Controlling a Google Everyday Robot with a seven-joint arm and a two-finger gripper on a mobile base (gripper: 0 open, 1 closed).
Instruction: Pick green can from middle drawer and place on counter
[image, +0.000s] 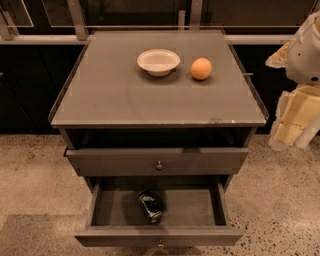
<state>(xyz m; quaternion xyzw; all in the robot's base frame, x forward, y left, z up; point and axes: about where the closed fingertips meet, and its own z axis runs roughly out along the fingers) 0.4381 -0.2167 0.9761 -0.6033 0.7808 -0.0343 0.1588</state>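
Green can (150, 205) lies on its side in the pulled-out middle drawer (192, 206), below the counter (115, 95) front edge and a bit left of the counter's centre line. One silvery end faces fwd, away from the counter. It sits on bare drawer floor w/ nothing touching it.

Handling, as a guess: thin metal shell, prob. light, smooth and a bit slippery. Round, so it'll roll if nudged sideways, and the wall dents w/ too much squeeze. Best hold is across the mid-body, jaws either side of the curved wall, coming straight down. Avoid the ends, since the rims give poor purchase. Low drawer walls leave room for that.

Gripper (292, 125) hangs off the counter's right edge, approx level w/ its front half and well apart from the can. Can't tell if it's wide or narrow; it's not holding anything I can see.

On the counter twd the back: white bowl (158, 61), w/ an orange (201, 68) just right of it. Front half is bare for set-down.
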